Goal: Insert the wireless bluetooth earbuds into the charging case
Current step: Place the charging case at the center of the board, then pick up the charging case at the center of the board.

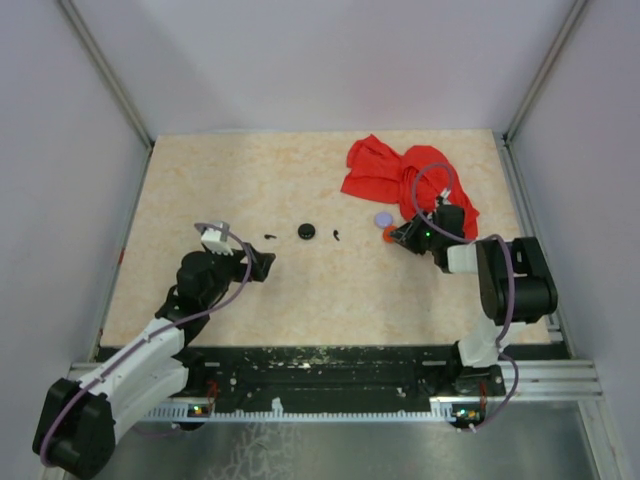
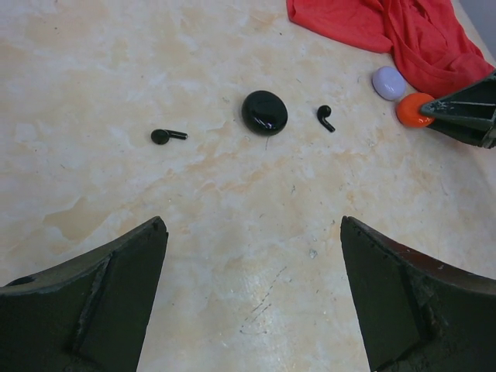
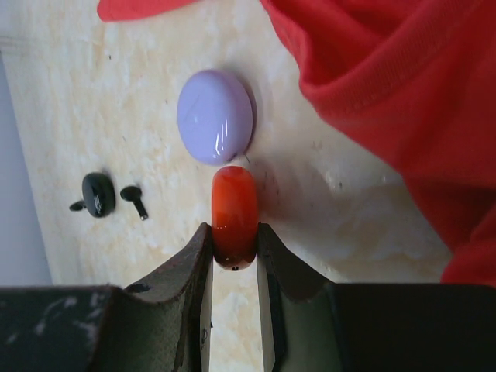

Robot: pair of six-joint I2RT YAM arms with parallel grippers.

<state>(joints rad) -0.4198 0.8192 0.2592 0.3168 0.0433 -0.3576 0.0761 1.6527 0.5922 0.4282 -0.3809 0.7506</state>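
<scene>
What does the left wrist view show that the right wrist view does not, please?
Only the left wrist view: the left hand, wide open and empty, and the left earbud lying whole, apart from the charging case.
Only the right wrist view: the orange disc seen edge-on, clamped in the right hand.
Both: the charging case, the right earbud beside it, the lavender disc, the orange disc and the red cloth.
</scene>
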